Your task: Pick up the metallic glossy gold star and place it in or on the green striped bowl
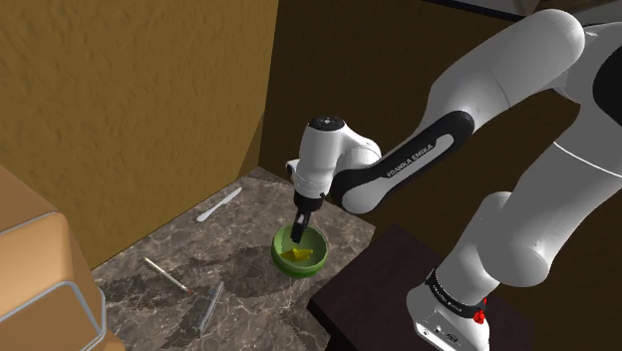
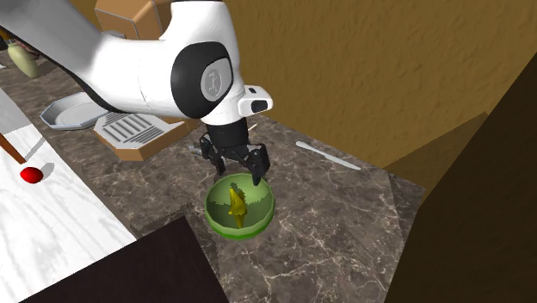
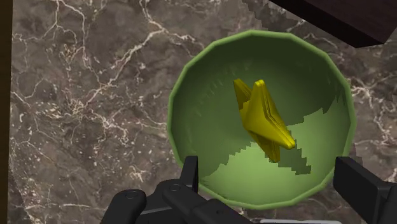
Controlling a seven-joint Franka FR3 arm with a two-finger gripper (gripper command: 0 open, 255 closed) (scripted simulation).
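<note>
Two black fingers [image 3: 191, 173] of the all-black two-finger gripper [image 3: 273, 184] stand wide apart over the rim of the round green bowl [image 3: 203, 114], clasping nothing. The glossy gold star [image 3: 261, 118] lies inside the bowl, tilted on edge near the middle of its floor (it touches neither finger).

In the shoulder view the gripper [image 1: 299, 227] hangs from the white arm directly above the bowl [image 1: 317, 261], fingertips at its rim, with the star [image 1: 295, 256] below them. The bowl stands on a dark veined marble counter [image 1: 239, 249], near the dark brown stand [image 1: 399, 289] at that view's right. Farther off, toward the ochre wall, lies a slim white utensil [image 1: 219, 206]. Nearer, at that view's left, a thin pale stick [image 1: 164, 273] and a grey utensil [image 1: 209, 304] lie apart from each other.

The second exterior view shows the gripper [image 2: 238, 170] right over the bowl [image 2: 211, 207] and the star [image 2: 237, 205].
</note>
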